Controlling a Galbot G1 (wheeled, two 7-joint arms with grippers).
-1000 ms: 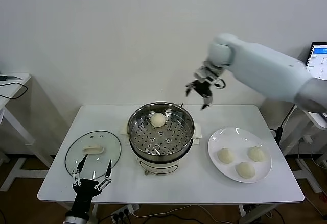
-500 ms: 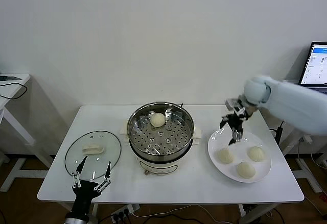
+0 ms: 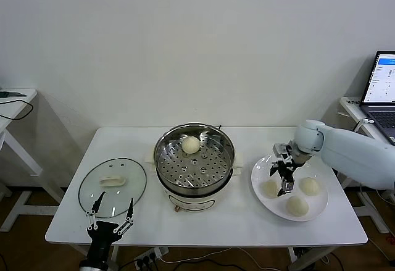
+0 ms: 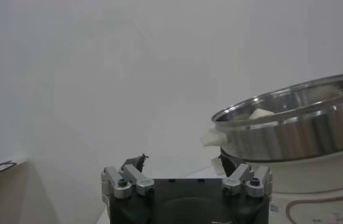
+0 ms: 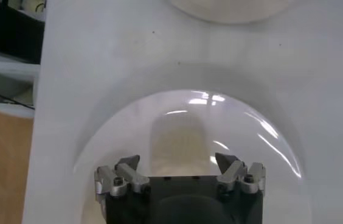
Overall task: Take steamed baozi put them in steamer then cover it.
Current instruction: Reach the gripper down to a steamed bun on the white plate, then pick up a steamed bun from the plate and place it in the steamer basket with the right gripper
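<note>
Right gripper (image 3: pixel 284 173), jaws spread, hovers over the plate (image 3: pixel 262 200) to straddle a steamed baozi (image 3: pixel 270 188); left gripper (image 3: pixel 111 219) idles spread near the cover (image 3: pixel 112 184).

**White table — surface contents**

White rectangular table (image 3: pixel 74 212), set against a plain pale wall. Three items rest directly on its top, in a row from the robot's left to its right:

- Cover (image 3: pixel 112 184) — clear glass lid with metal rim and cream-white oblong handle, lying flat near the left front corner, handle up.
- Steamer (image 3: pixel 194 166) — shiny steel pot on a cream-white base, standing at the middle of the table, just beside the cover but apart from it.
- Plate (image 3: pixel 264 167) — flat, white, round, on the right half, near the steamer without touching it.

The back strip and the right front corner are bare tabletop.
</note>
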